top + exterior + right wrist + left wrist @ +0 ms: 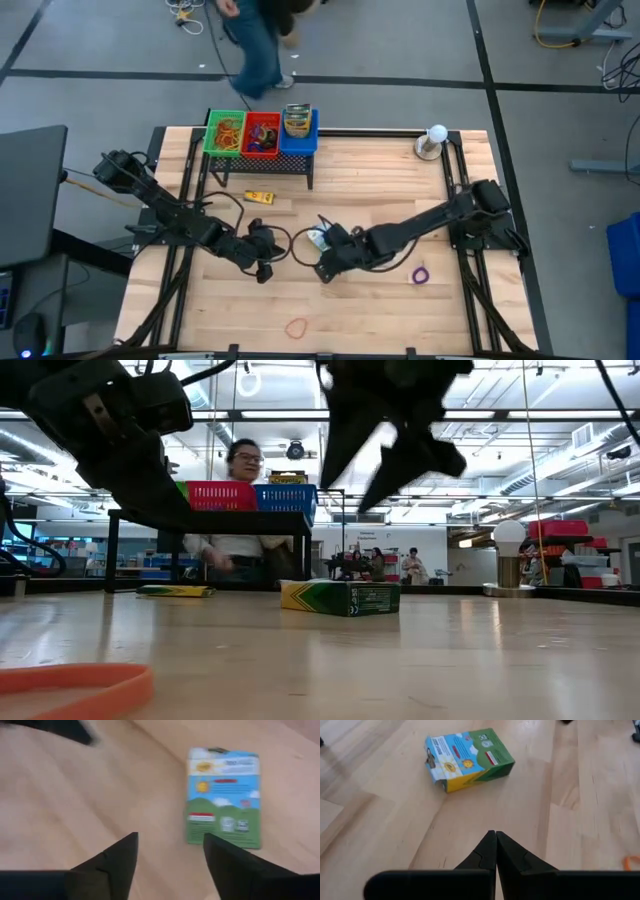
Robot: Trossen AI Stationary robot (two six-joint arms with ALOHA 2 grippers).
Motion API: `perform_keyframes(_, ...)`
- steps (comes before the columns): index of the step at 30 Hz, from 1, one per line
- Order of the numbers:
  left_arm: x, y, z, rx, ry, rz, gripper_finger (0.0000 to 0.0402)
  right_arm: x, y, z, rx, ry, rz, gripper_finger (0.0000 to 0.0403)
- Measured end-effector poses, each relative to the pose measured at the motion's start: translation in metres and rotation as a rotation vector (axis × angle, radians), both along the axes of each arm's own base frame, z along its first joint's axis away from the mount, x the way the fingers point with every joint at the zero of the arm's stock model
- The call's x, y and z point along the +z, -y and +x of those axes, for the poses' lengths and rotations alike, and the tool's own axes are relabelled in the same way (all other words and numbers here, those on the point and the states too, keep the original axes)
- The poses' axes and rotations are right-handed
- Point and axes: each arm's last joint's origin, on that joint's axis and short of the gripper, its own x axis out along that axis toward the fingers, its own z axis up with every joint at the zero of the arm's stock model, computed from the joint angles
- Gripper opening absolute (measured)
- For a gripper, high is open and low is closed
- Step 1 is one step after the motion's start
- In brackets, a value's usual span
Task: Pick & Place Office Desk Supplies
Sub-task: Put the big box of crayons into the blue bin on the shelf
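Right tool (170,852) hangs released above the crayon box (224,795); centre it, then descend; left tool (496,845) clenched, empty.

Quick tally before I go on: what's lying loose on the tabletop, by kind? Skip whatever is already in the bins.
Rubber bands: 2 (purple thin rubber-band loop, orange thin rubber-band loop)
Boxes: 2 (flat yellow cardboard crayon box, green-and-blue printed cardboard box)
Total: 4
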Motion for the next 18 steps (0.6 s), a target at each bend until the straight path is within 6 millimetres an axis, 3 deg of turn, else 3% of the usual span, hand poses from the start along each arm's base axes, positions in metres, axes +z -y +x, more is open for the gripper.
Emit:
perform_keyframes(10,-0.002,0.002,-0.001,-0.071,-0.038,-0.013,0.0006,-0.038,0.025,0.015,-0.101,-0.106,-0.030,0.0341)
perform_keyframes(18,-0.003,0.002,-0.002,-0.103,-0.064,-0.002,0.0006,-0.062,0.033,0.024,-0.098,-0.142,-0.083,0.0379)
